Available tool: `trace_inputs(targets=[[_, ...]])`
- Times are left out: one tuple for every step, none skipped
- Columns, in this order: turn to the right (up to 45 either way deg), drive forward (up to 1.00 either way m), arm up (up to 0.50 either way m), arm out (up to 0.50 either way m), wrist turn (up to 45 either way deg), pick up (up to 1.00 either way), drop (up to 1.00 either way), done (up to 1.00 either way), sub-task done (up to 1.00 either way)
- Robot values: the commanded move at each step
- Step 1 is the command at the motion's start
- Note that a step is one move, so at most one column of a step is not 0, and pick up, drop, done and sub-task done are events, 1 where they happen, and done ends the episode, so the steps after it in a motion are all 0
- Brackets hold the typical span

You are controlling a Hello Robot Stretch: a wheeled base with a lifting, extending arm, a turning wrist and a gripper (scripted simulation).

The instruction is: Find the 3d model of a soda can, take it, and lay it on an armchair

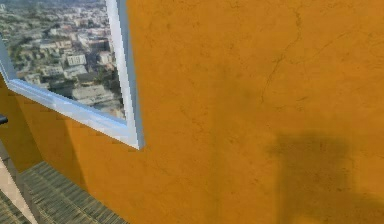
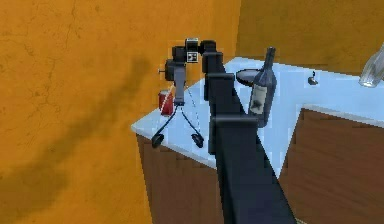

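Can: red-and-white can [image 2: 168, 98] stands on the pale counter [image 2: 335, 103], near its left edge.
Gripper: gripper [image 2: 179, 138] right by the can; I can't tell if it holds anything.
Bottle: dark bottle [image 2: 263, 85] upright, right of the arm [image 2: 240, 150].
Ahead: orange wall [image 1: 250, 100], city picture [image 1: 70, 55] on the left.

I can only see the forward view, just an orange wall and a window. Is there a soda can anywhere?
Observer: Yes. In the arm side view a small red can stands on a pale blue countertop.
Operator: Is the claw near it?
Observer: The dark claw is right by the can. I can't tell whether it holds anything.
Operator: What else is up there?
Observer: A dark glass bottle with a white label stands upright on the same countertop.
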Motion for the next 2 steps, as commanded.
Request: trace_inputs(targets=[[0.0,0.0,0.0,0.0,45.0,0.0,0.0,0.0,0.0],[0.0,0.0,0.0,0.0,45.0,0.0,0.0,0.0,0.0]])
